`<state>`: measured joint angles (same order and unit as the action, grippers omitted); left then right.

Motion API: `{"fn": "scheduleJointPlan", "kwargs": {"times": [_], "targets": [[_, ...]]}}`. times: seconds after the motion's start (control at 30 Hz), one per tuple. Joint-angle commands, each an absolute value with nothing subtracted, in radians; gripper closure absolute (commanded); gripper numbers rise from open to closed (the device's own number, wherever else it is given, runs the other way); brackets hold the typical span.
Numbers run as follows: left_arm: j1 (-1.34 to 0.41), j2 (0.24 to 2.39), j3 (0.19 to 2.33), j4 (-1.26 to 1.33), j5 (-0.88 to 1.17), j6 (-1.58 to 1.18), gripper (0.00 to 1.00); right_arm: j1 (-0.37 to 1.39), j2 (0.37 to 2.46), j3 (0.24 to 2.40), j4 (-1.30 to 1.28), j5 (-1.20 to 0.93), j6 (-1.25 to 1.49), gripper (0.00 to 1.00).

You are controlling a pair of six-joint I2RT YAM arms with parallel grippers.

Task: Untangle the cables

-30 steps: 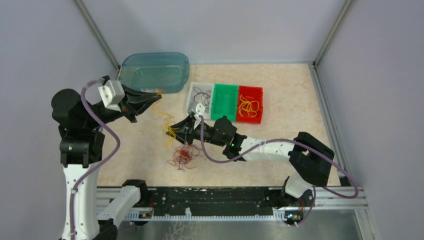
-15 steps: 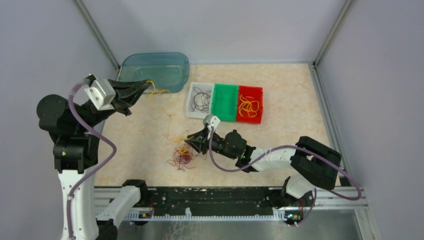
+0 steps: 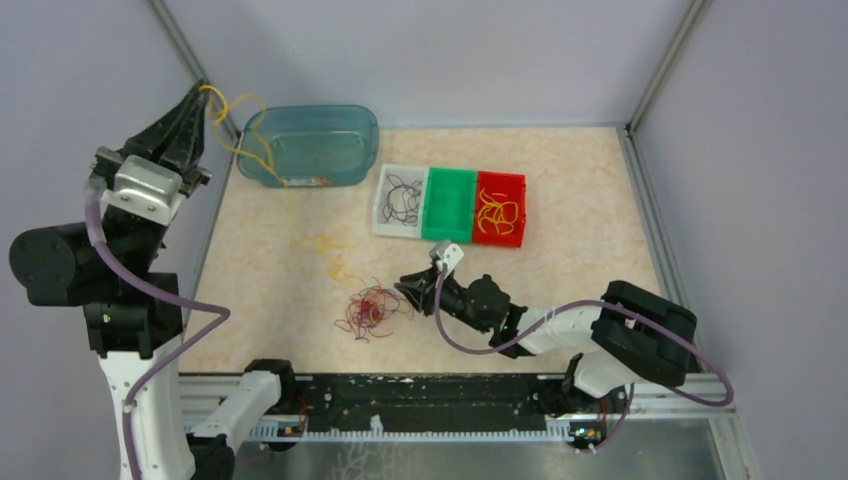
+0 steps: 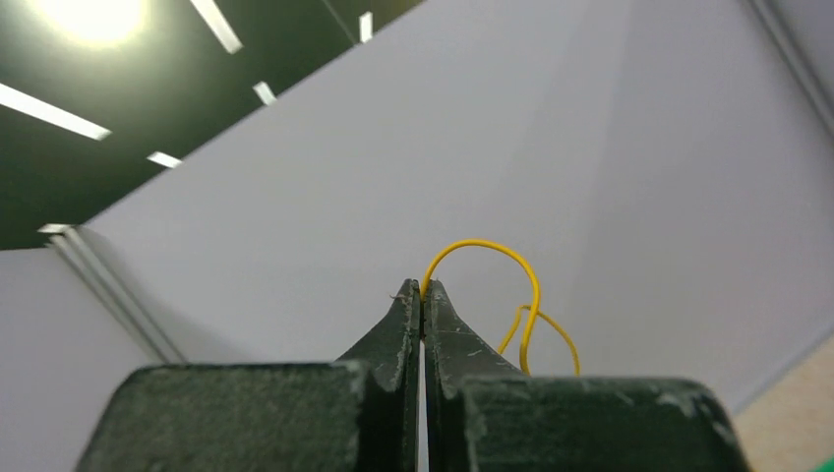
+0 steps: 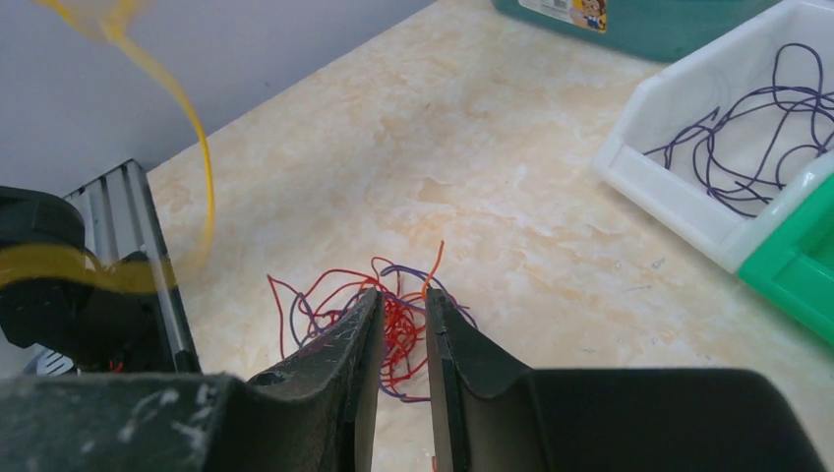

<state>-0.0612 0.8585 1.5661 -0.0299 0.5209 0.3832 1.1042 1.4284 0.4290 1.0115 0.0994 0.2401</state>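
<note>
My left gripper (image 3: 197,100) has swung up high above the teal tub (image 3: 365,140), jaws pinched tight on the yellow cable (image 4: 480,242), whose tail now trails down to the table (image 3: 560,260) near the red tangle (image 3: 368,312). My right gripper (image 3: 408,290) has backed off just beside that tangle, jaws narrowly parted.

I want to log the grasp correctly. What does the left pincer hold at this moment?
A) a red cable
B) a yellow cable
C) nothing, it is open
B: in the left wrist view the left pincer is shut, and a thin yellow cable loops out from between its tips.
</note>
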Motion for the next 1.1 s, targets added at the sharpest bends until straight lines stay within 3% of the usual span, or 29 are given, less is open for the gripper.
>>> {"fn": "scheduleJointPlan", "kwargs": {"times": [0.0,0.23,0.4,0.5,0.77,1.07], "targets": [[-0.062,0.884,1.634,0.155,0.356,0.477,1.0,1.108,1.383,0.392,1.091,0.165,0.264,0.78],[-0.062,0.931,1.725,0.178,0.316,0.503,1.0,1.108,1.361,0.352,1.088,0.213,0.277,0.87],[-0.062,0.936,1.76,-0.028,0.524,0.431,1.0,1.108,1.28,0.459,1.005,0.126,0.217,0.51],[-0.062,0.903,1.694,-0.043,0.645,0.337,1.0,1.108,1.248,0.607,0.955,0.014,0.169,0.39],[-0.062,0.851,1.547,-0.062,0.835,0.179,1.0,1.139,1.334,1.002,0.888,-0.268,0.053,0.28],[-0.061,0.852,1.52,-0.064,0.936,0.066,1.0,1.158,1.46,1.158,0.861,-0.267,0.009,0.26]]}}
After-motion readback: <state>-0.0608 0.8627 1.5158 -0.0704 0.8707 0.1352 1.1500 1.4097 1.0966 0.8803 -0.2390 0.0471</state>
